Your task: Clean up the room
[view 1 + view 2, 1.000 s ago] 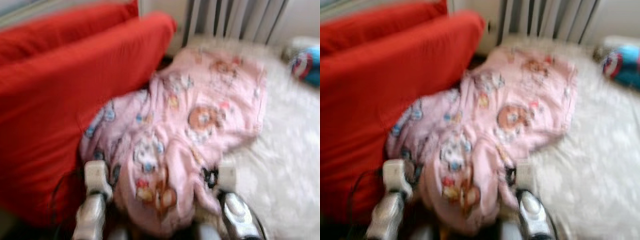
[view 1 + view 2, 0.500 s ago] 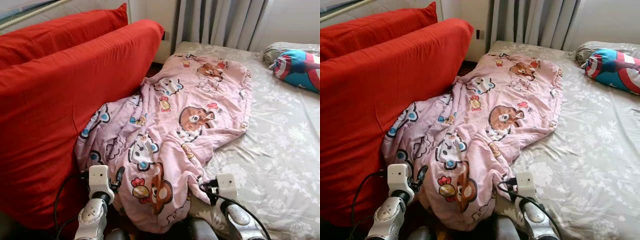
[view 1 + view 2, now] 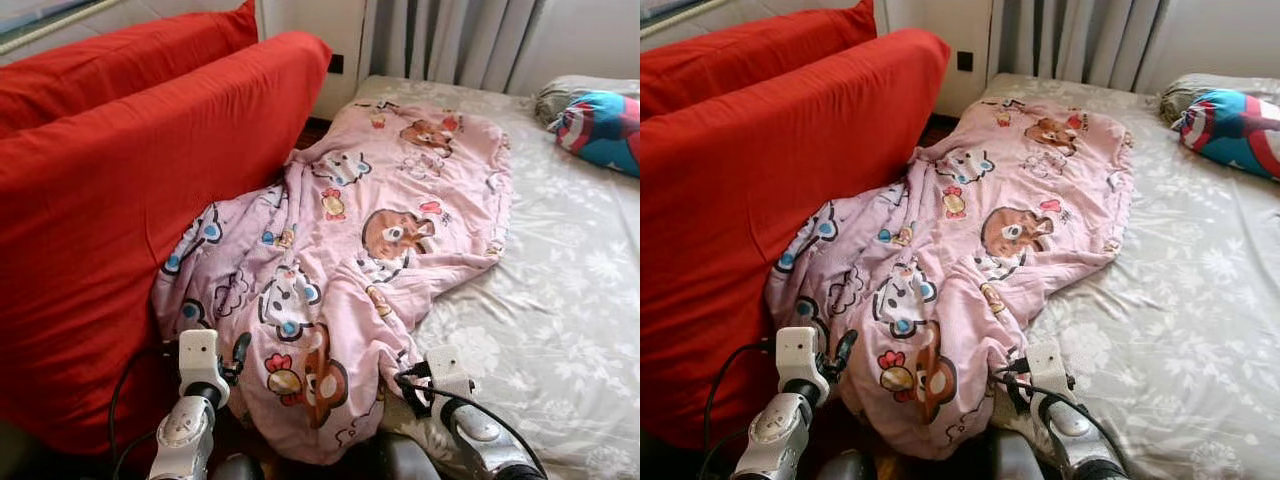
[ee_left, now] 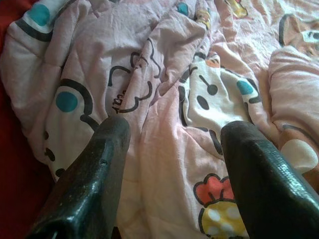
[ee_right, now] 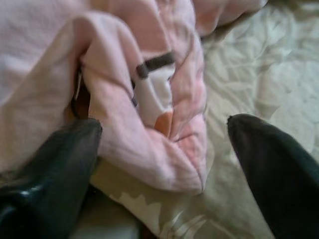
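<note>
Crumpled pink cartoon-print quilt (image 3: 360,260) ran lengthwise up the grey floral bed (image 3: 570,300); its near hem lay between spread-fingered left gripper (image 4: 172,149) and right gripper (image 5: 159,144), right nearer.

No readable text — the pink blanket (image 3: 370,230) carries cartoon prints only, no legible words

The head's two eye views look forward and down from the foot of the bed (image 3: 560,330), sharing the blanket (image 3: 370,250), the sofa (image 3: 120,200) and both arms. Each wrist view looks along its own fingers from very close: the left gripper (image 4: 172,149) faces the blanket's crumpled near edge, the right gripper (image 5: 162,144) faces a blanket fold on the sheet (image 5: 259,64).
</note>
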